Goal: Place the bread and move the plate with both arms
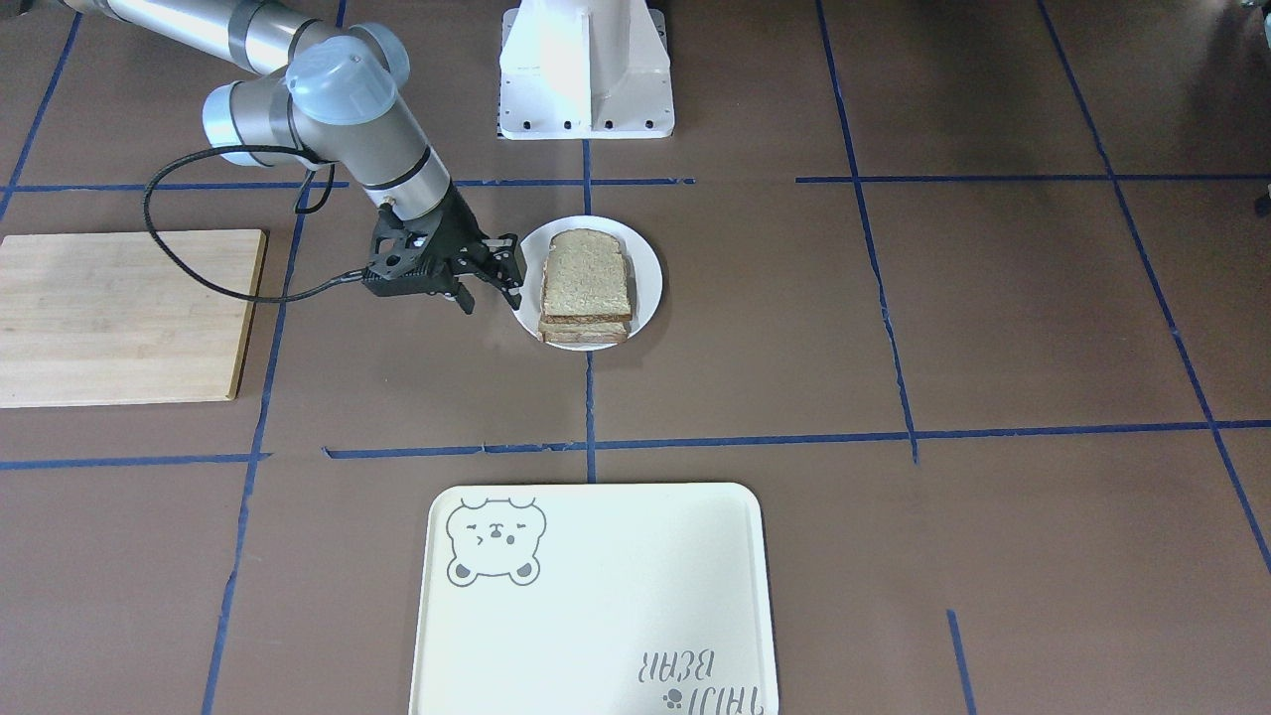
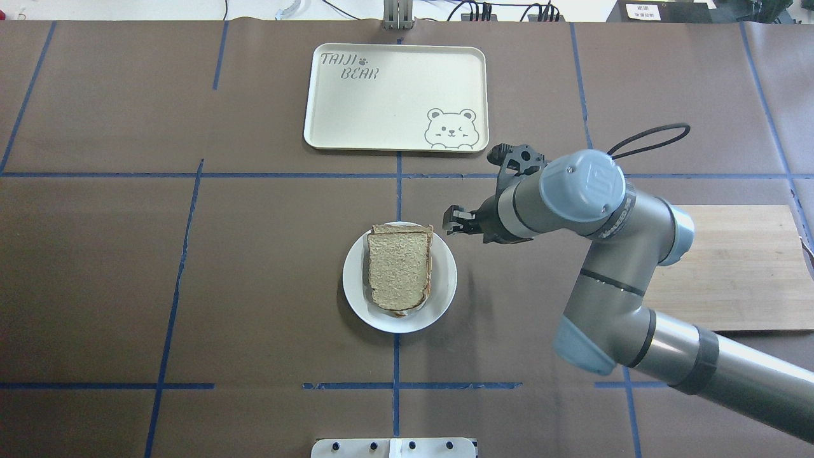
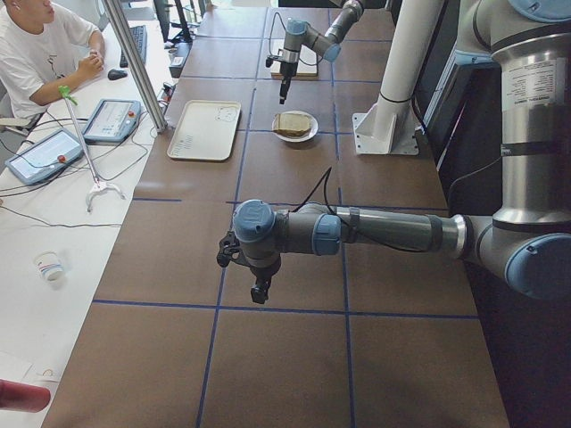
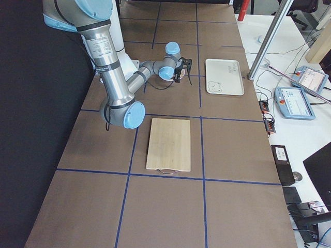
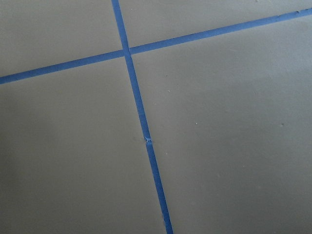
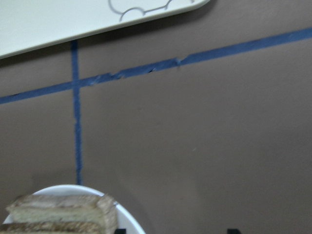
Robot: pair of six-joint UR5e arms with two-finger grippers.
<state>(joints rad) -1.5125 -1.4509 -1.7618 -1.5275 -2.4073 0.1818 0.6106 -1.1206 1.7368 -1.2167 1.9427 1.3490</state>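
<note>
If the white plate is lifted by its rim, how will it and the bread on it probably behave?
The plate looks rigid and glossy, so it should keep its shape but might slip in a pinch grip. The bread lies loose, stacked and overhanging the rim toward the tray, so tilting could slide it off.

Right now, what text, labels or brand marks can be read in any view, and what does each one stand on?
"TAIJI BEAR": printed on the tray.
Lettering around the wrist of the right arm: too blurred to read.
Sticker on the left arm: too small to read.
White label past the table's far edge: too small to read.
</note>
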